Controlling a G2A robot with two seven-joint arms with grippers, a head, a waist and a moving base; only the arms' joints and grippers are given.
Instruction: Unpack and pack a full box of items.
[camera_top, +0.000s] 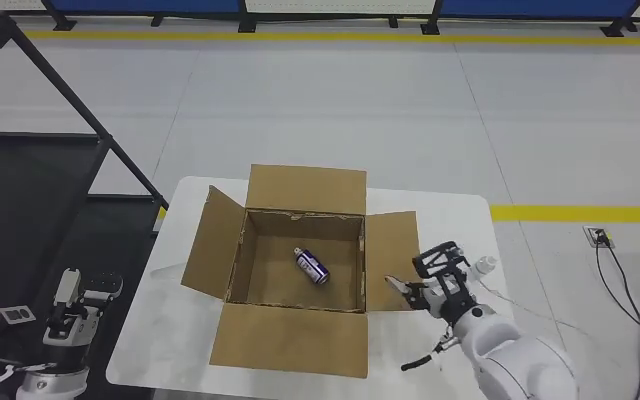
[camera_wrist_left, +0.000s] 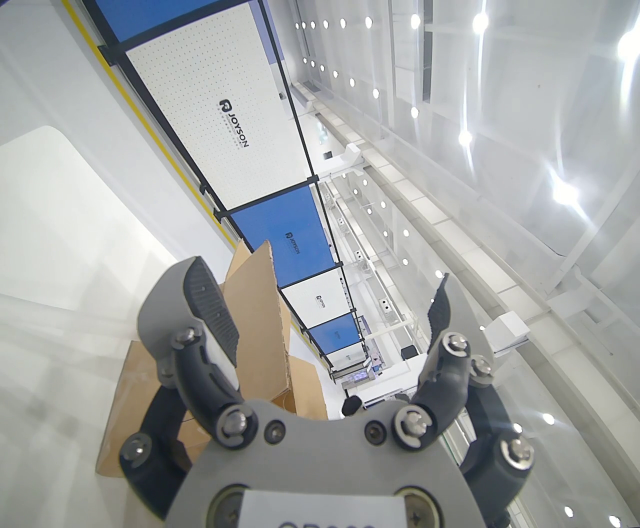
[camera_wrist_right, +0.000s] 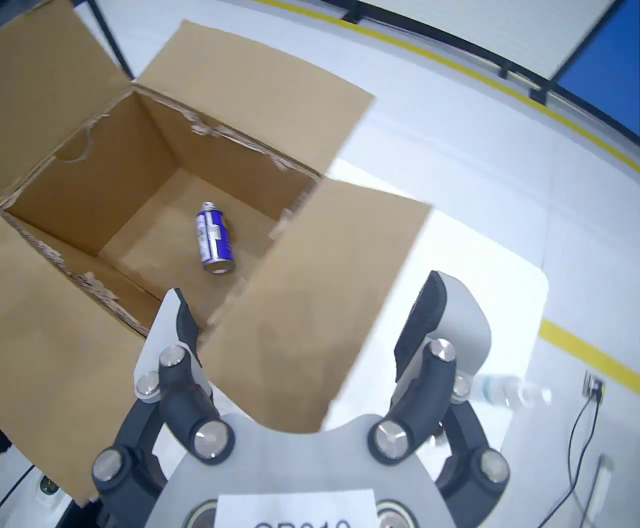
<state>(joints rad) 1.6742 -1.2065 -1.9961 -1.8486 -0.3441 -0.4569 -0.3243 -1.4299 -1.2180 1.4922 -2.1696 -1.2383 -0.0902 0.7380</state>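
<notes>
The box (camera_top: 290, 340) stands open on the tabletop (camera_top: 145, 330), all four flaps folded out. Inside it there is one thing: a blue spray can (camera_top: 311, 266) lying on its side on the box floor, near the middle. Outside the box, just off its right flap, a small clear bottle (camera_top: 486, 265) stands on the tabletop.

My right hand (camera_top: 410, 272) hangs just outside the box's right flap, between that flap and the bottle. Its fingers are spread wide and hold nothing. In my right wrist view it (camera_wrist_right: 305, 290) looks across the flap and down into the box (camera_wrist_right: 75, 165) at the can (camera_wrist_right: 215, 240), with the bottle (camera_wrist_right: 505, 390) off to the side. My left hand (camera_top: 88, 282) is well off to the box's left, past the tabletop's edge. It (camera_wrist_left: 320, 280) is wide open, empty and tipped upward, with the box's side (camera_wrist_left: 255, 310) beyond it.

With one item in the box and one beside it, I judge I am either near the end of unpacking or early in packing; I cannot tell which. If unpacking, my right hand must clear the raised flap, drop deep into the box and close across the can's round body, which may roll. If packing, it turns away from the box to the bottle.
</notes>
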